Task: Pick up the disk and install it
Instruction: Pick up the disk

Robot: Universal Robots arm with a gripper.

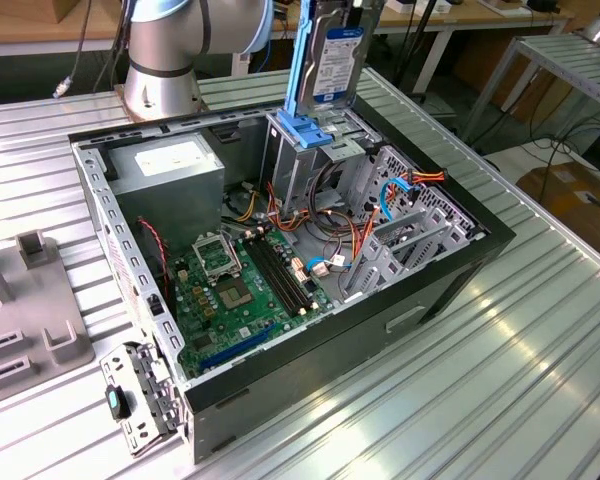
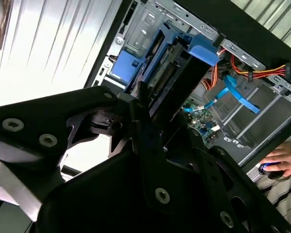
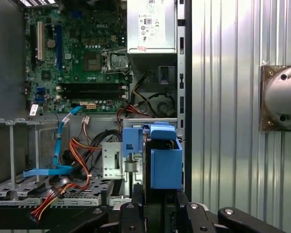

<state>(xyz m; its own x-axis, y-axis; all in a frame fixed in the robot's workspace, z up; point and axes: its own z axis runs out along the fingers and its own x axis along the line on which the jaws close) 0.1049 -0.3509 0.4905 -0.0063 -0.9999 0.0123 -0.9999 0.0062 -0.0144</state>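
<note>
The disk (image 1: 332,55) hangs upright at the back of the open computer case (image 1: 450,280), white label facing out and blue carrier frame along its edges. Its lower end sits just above the light-blue bracket (image 1: 305,132) on the metal drive cage (image 1: 300,170); I cannot tell whether they touch. In the second wrist view my gripper (image 2: 150,126) is shut on the disk (image 2: 177,80), black fingers on both faces and the carrier's blue end pointing into the case. The first wrist view shows the disk (image 3: 165,158) edge-on from above, over the cage, with the gripper (image 3: 153,208) nearer the camera.
Beside the cage lie a grey power-supply box (image 1: 170,165), the green motherboard (image 1: 240,290) and orange and blue cables (image 1: 395,190). The arm's base (image 1: 165,60) stands behind the case. A grey fixture (image 1: 30,300) sits at the exterior view's left. A person's hand (image 2: 281,162) rests at the near side of the case.
</note>
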